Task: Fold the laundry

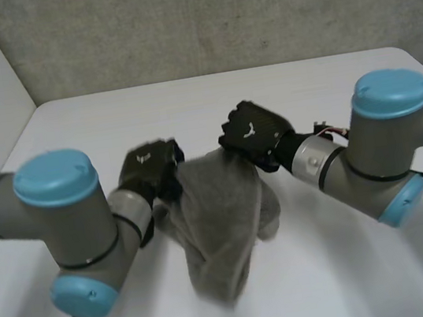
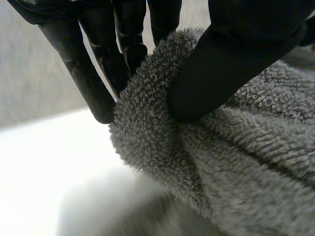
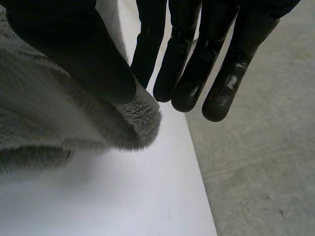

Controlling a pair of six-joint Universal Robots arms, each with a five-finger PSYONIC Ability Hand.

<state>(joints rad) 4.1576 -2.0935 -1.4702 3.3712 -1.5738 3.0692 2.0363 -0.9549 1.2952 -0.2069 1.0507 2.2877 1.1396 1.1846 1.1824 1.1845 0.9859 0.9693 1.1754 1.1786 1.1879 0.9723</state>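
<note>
Above the bench's point(image 1: 355, 264) middle, the grey towel point(image 1: 226, 228) droops bunched between both hands, its length running toward the near edge. The left hand point(image 1: 150, 172) and right hand point(image 1: 251, 132) each pinch its top edge, thumb against fingers, near each other.

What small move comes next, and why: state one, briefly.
The left robot hand and right robot hand each pinch the grey towel close together, so it hangs bunched over the table. Probably draw them apart to open it flat.
</note>
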